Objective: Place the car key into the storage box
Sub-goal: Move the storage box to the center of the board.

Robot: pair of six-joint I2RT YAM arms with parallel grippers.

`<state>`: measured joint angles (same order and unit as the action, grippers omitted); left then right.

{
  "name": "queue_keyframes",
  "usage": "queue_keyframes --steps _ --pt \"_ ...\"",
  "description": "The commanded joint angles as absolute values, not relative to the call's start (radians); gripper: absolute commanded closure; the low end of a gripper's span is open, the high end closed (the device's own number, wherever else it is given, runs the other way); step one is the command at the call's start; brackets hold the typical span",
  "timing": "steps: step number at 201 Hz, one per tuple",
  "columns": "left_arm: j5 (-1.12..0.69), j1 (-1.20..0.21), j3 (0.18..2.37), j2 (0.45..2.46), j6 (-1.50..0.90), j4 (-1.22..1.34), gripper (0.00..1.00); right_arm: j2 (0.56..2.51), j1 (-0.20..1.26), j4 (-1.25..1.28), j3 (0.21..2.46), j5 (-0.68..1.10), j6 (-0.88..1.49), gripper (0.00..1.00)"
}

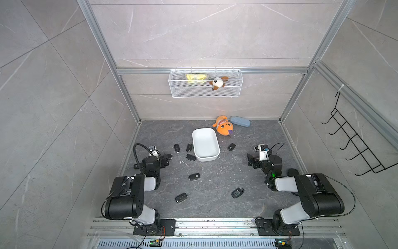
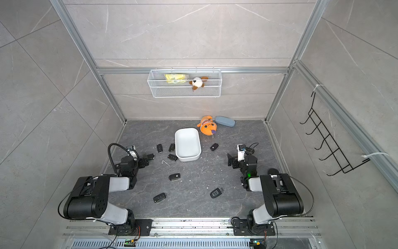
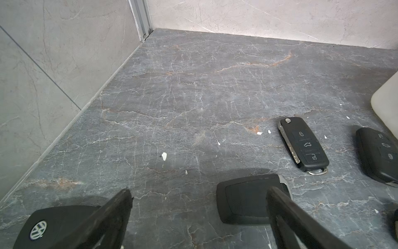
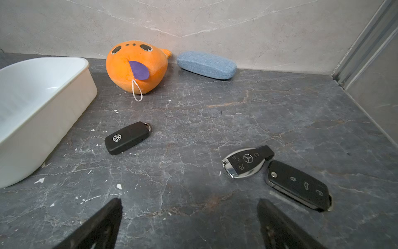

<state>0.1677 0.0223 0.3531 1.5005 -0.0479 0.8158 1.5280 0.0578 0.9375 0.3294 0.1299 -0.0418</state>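
Grey tabletop [image 1: 212, 201] bears storage box [image 1: 205, 158] amid tiled walls [image 1: 193, 32].

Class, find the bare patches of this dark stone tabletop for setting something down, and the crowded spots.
Bare: the back-left corner, between the walls and the white plastic tub; the middle, in front of the tub. Crowded: black key fobs between the tub and the left gripper.

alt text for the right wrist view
The open right gripper hovers over a dark stone-look table bearing three black car keys; none is held. A white plastic storage box, an orange plush toy and a blue-grey oblong case sit beyond.
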Motion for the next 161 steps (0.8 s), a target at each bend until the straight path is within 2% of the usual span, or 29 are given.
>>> queue_keyframes --steps 1,161 --pt "0.153 0.028 0.355 1.5 -0.02 0.86 0.0 1.529 0.061 0.923 0.348 0.118 -0.028 0.0" --pt "0.15 0.027 0.358 1.502 -0.023 0.854 0.0 1.529 0.061 0.91 0.356 0.083 -0.017 0.0"
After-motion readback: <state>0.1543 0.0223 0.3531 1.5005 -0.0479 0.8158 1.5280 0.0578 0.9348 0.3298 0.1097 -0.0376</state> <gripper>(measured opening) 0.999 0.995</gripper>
